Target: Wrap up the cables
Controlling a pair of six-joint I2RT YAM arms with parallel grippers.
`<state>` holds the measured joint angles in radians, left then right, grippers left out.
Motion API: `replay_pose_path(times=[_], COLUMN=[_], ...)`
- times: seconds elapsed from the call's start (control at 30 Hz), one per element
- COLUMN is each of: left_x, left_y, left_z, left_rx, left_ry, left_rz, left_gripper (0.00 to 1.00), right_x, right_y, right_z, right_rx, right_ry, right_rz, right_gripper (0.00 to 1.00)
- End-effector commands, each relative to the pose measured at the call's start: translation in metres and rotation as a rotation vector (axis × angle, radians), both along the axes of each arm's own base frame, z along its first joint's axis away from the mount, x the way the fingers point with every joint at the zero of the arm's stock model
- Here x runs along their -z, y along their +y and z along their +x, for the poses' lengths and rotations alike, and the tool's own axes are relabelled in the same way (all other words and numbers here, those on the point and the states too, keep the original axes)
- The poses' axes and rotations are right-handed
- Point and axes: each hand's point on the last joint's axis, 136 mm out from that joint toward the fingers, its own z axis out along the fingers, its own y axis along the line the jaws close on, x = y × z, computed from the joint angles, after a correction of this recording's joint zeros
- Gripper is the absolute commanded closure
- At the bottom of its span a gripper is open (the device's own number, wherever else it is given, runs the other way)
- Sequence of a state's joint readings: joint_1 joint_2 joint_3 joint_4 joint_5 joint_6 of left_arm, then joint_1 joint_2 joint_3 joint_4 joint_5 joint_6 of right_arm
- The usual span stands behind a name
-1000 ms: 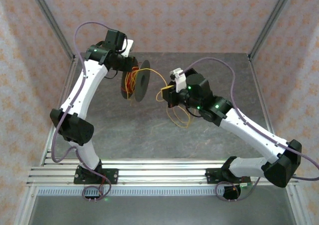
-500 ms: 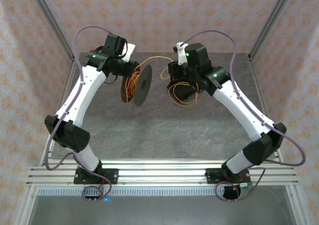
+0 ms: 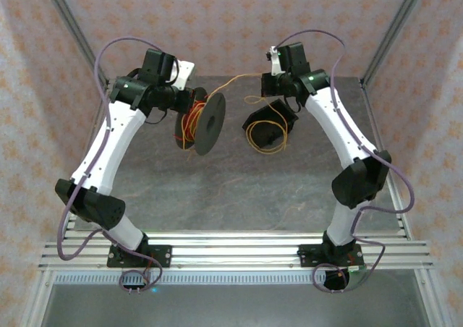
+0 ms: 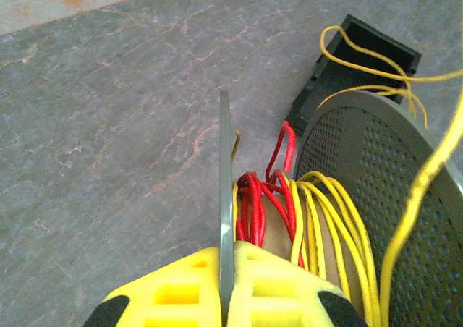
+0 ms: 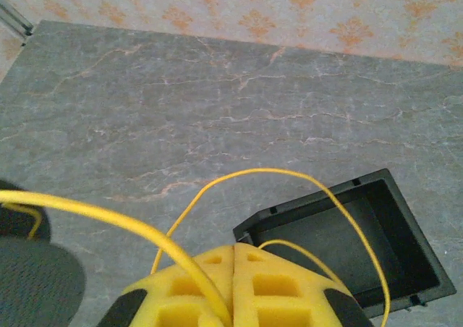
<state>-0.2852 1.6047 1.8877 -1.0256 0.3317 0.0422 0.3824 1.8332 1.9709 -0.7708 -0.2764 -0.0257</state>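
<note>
The cables (image 4: 318,218) are yellow and red turns wound on the core of a grey spool (image 3: 206,123). My left gripper (image 4: 226,262) is shut on the spool's thin near flange (image 4: 223,175) and holds it above the table (image 3: 217,189). A yellow strand (image 3: 230,87) runs from the spool to my right gripper (image 3: 273,90). That right gripper (image 5: 233,258) is shut on the yellow cable (image 5: 108,215), which passes between its fingers. More loose yellow loops (image 3: 266,135) hang down into a black box (image 3: 281,113).
The open black box (image 5: 354,229) sits on the grey table at the back, right of the spool. Patterned walls and metal posts (image 3: 383,34) enclose the table. The perforated far flange (image 4: 391,211) of the spool faces the box.
My right arm has swung toward the back of the table and stretched out, drawing the yellow cable with it. The left arm has shifted slightly with the spool.
</note>
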Motion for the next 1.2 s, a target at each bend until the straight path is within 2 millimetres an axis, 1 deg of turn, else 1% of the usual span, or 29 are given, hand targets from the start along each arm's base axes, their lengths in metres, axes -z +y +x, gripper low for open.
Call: replay_pose_path(times=[0.0, 0.1, 0.27, 0.4, 0.5, 0.57, 0.63, 0.8, 0.97, 1.1, 1.17], left_x=[-0.049, -0.066, -0.095, -0.114, -0.124, -0.13, -0.139, -0.149, -0.166, -0.167, -0.163], left_y=[-0.006, -0.006, 0.0, 0.01, 0.016, 0.023, 0.028, 0.047, 0.066, 0.077, 0.084], left_z=[-0.02, -0.024, -0.027, -0.026, -0.022, -0.017, -0.011, 0.007, 0.017, 0.024, 0.027], left_rx=[0.055, 0.067, 0.078, 0.069, 0.048, 0.02, -0.007, -0.111, -0.181, -0.238, -0.282], left_ry=[-0.078, -0.091, -0.115, -0.143, -0.166, -0.182, -0.212, -0.244, -0.301, -0.315, -0.324], left_rz=[-0.142, -0.245, -0.421, -0.543, -0.62, -0.66, -0.708, -0.796, -0.885, -0.896, -0.883], left_gripper=[1.0, 1.0, 1.0, 1.0, 1.0, 1.0, 1.0, 1.0, 1.0, 1.0, 1.0], right_x=[0.018, 0.041, 0.069, 0.081, 0.083, 0.085, 0.085, 0.083, 0.083, 0.076, 0.067], right_y=[-0.02, -0.02, -0.017, -0.013, -0.006, 0.001, 0.009, 0.031, 0.047, 0.068, 0.08], right_z=[0.022, 0.031, 0.036, 0.037, 0.034, 0.029, 0.023, 0.002, -0.022, -0.046, -0.059], right_rx=[0.041, 0.032, 0.024, 0.013, -0.015, -0.037, -0.063, -0.144, -0.203, -0.273, -0.312], right_ry=[0.049, 0.109, 0.166, 0.19, 0.209, 0.223, 0.226, 0.219, 0.216, 0.198, 0.178], right_rz=[-0.016, 0.003, 0.006, 0.021, 0.061, 0.098, 0.136, 0.188, 0.219, 0.256, 0.278], right_gripper=[1.0, 1.0, 1.0, 1.0, 1.0, 1.0, 1.0, 1.0, 1.0, 1.0, 1.0])
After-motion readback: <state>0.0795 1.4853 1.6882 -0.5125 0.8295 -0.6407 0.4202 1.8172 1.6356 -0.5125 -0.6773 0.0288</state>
